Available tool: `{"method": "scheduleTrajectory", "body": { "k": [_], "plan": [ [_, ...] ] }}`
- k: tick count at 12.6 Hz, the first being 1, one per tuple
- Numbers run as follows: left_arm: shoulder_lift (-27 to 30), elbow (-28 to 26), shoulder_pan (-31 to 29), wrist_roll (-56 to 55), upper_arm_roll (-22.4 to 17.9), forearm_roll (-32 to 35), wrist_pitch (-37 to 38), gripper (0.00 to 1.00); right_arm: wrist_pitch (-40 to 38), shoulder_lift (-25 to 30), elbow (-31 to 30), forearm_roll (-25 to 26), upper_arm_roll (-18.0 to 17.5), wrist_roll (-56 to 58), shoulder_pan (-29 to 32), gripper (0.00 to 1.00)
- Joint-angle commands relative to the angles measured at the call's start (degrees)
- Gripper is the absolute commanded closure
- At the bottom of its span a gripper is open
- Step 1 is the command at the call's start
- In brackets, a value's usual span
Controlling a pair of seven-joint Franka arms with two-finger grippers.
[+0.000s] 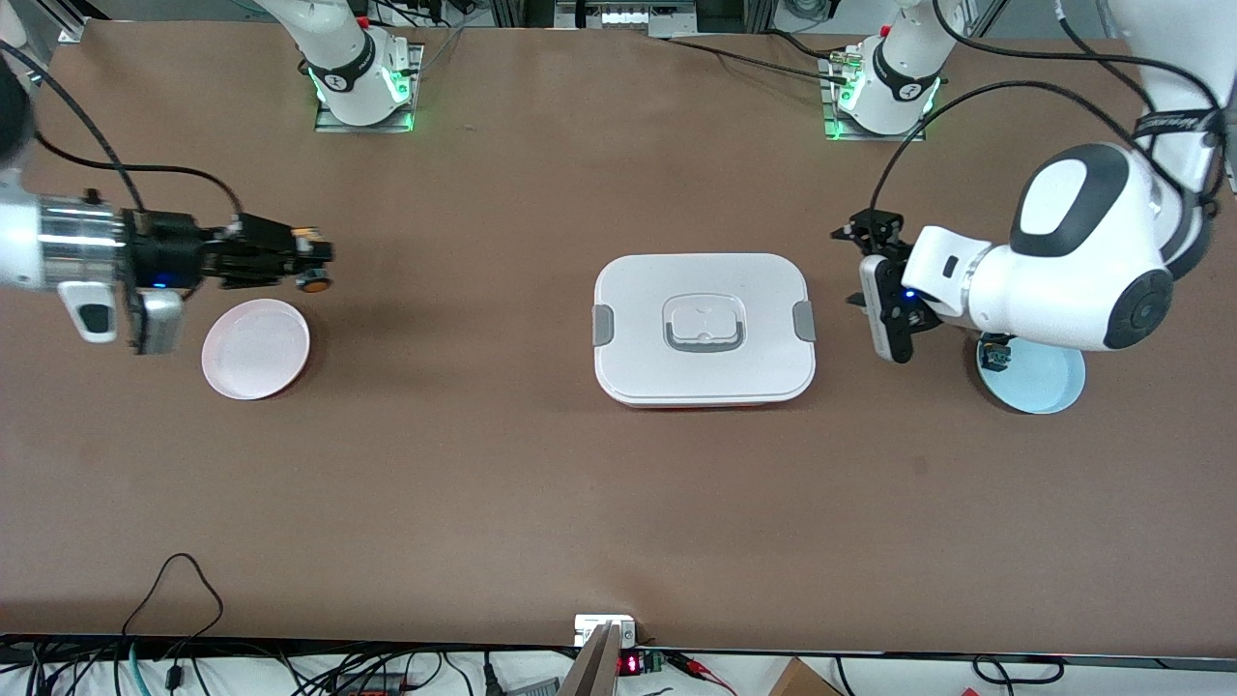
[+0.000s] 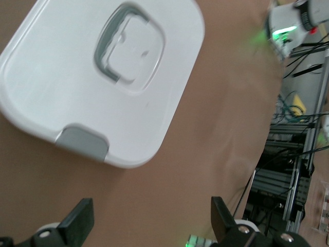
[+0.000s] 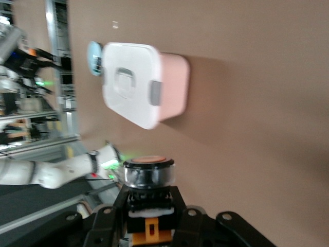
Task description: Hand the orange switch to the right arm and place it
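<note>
My right gripper [image 1: 307, 259] is shut on the orange switch [image 1: 313, 280], a small black part with an orange middle and a round clear cap. It holds the switch above the table, just off the pink plate's [image 1: 256, 348] rim. In the right wrist view the switch [image 3: 149, 206] sits clamped between the black fingers [image 3: 105, 218]. My left gripper [image 1: 858, 269] is open and empty, hovering between the white lidded box [image 1: 704, 329] and the blue plate [image 1: 1039, 385]. In the left wrist view its fingertips [image 2: 77, 222] stand wide apart over bare table.
The white box with grey latches stands mid-table and also shows in the left wrist view [image 2: 103, 77] and the right wrist view [image 3: 139, 87]. A small dark component [image 1: 995, 356] lies on the blue plate, partly under the left arm. The pink plate holds nothing.
</note>
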State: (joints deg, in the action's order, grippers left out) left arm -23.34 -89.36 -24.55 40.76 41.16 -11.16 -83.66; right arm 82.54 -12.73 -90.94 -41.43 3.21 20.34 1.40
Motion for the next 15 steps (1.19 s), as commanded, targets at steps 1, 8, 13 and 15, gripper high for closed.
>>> {"method": "scheduleTrajectory", "body": {
  "k": [1, 8, 13, 15],
  "plan": [
    [0.3, 8.6, 3.5, -12.4, 0.4, 12.2, 9.1, 0.00, -0.3, 1.0, 0.7, 13.8, -0.9, 3.8, 2.3, 1.00],
    [1.5, 18.6, 8.3, -36.0, 0.2, 29.6, 15.0, 0.00, 23.0, 8.4, -16.8, 38.3, 0.2, 2.8, 2.8, 1.00],
    [1.4, 22.6, 8.2, -36.3, -1.9, 32.0, 16.6, 0.00, 49.6, 5.9, -33.3, 40.5, 0.7, 2.9, 4.2, 1.00],
    [3.2, 21.3, 10.6, -36.4, -7.4, 30.9, 13.5, 0.00, 59.8, 1.6, -36.0, 40.5, 0.6, 3.5, 5.9, 1.00]
  ]
}}
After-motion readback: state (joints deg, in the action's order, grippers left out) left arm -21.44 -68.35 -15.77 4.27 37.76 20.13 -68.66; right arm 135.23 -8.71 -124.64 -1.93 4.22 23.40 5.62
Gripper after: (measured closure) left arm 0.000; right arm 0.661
